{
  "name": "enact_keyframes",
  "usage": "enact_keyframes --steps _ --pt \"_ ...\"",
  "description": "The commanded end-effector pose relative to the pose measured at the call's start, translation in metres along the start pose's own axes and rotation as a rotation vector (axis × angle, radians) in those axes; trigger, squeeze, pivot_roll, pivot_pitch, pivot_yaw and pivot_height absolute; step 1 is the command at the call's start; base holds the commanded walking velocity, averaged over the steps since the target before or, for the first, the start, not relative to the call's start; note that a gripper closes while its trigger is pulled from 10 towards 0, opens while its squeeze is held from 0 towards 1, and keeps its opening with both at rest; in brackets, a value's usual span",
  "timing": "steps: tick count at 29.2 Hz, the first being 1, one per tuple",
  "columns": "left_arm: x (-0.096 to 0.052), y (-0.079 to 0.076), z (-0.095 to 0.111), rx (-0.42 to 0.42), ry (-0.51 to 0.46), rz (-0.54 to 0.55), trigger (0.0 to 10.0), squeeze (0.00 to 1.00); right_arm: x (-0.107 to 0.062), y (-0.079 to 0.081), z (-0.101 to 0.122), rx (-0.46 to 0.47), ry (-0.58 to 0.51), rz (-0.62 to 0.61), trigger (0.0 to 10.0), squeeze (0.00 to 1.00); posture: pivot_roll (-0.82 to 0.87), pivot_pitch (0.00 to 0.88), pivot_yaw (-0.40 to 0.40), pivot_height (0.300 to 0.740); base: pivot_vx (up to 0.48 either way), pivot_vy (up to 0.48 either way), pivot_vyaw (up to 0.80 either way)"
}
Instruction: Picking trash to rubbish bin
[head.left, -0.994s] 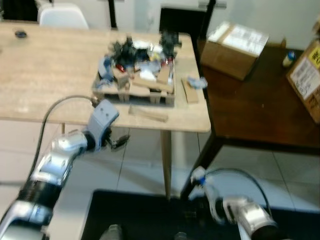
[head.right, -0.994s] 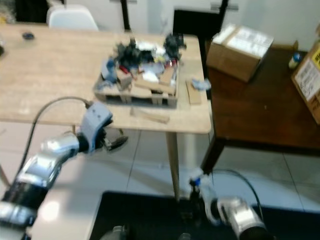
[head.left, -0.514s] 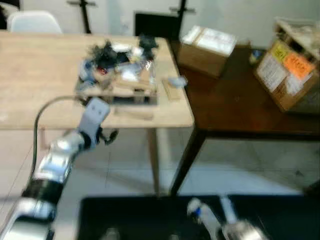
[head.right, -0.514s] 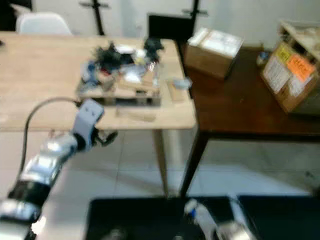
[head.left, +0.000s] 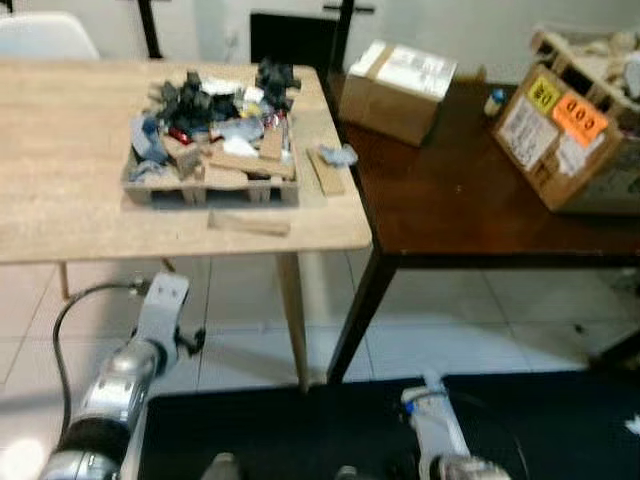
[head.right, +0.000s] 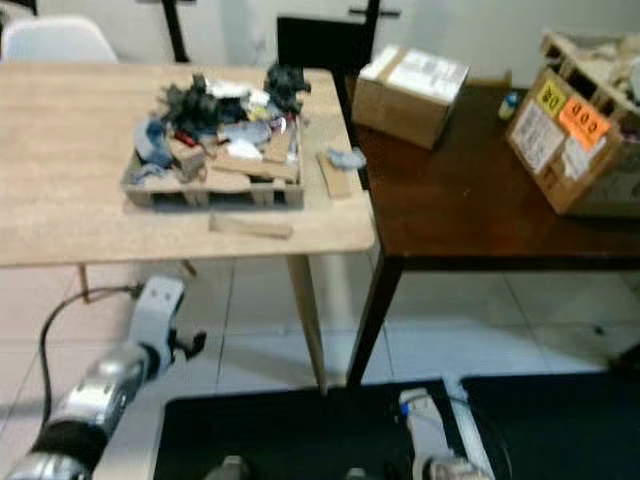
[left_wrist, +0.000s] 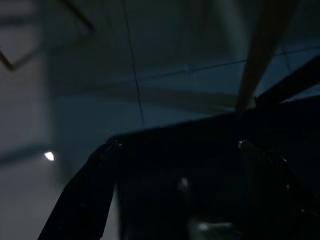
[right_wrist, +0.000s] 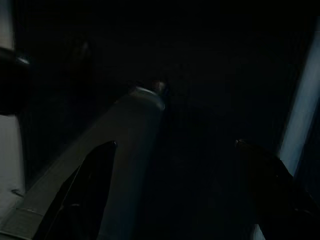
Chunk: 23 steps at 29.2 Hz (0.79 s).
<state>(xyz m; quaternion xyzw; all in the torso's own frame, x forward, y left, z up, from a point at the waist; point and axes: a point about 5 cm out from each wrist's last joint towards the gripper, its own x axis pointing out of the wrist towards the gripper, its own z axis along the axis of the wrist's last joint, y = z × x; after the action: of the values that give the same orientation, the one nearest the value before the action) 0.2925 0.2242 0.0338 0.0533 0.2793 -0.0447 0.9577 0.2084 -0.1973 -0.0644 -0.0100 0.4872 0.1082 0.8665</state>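
Nothing looks binned yet: the trash pile (head.left: 212, 125) sits on the table (head.left: 60, 200), both grippers, left (left_wrist: 177, 150) and right (right_wrist: 172, 150), low, open and empty.

Floor: pale tiles (head.left: 450, 330) with thin grout lines, beyond and beside the lowered left gripper (head.left: 190, 342).
Light table: wooden top (head.left: 60, 190), above and ahead of that gripper.
Dark table: brown top (head.left: 450, 200), well to its right.
Chair: white (head.left: 40, 38), far behind.
Wall: pale (head.left: 480, 30).
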Motion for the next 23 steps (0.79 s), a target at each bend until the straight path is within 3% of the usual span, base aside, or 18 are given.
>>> enact_keyframes --steps 1,4,8,13,20,23 --pt "0.000 -0.004 -0.013 0.032 0.009 -0.008 10.0 0.00 -0.001 -0.003 -0.014 0.023 0.030 -0.033 10.0 0.00 0.08 0.172 -0.067 0.740 0.000 0.000 0.00" --pt "-0.002 -0.007 -0.027 0.089 0.008 -0.001 10.0 0.00 0.000 -0.002 -0.016 0.018 0.008 -0.049 10.0 0.00 0.08 0.173 -0.067 0.740 0.000 0.000 0.00" --pt "-0.005 -0.009 -0.049 0.091 0.059 0.024 10.0 0.00 0.001 0.003 -0.008 0.040 -0.095 -0.057 10.0 0.00 0.07 0.173 -0.067 0.740 0.000 0.000 0.00" --pt "-0.009 -0.007 -0.064 0.088 0.111 0.042 10.0 0.00 0.003 0.008 -0.006 0.047 -0.109 -0.058 10.0 0.00 0.07 0.173 -0.067 0.740 0.000 0.000 0.00" --pt "-0.009 -0.003 -0.068 0.048 0.115 0.045 10.0 0.00 0.005 0.012 -0.012 0.027 -0.092 -0.061 10.0 0.00 0.08 0.171 -0.069 0.740 0.000 0.000 0.00" --pt "-0.008 -0.001 -0.068 0.045 0.109 0.074 10.0 0.00 0.005 0.013 -0.012 0.024 -0.094 -0.063 10.0 0.00 0.08 0.171 -0.069 0.740 0.000 -0.337 0.00"
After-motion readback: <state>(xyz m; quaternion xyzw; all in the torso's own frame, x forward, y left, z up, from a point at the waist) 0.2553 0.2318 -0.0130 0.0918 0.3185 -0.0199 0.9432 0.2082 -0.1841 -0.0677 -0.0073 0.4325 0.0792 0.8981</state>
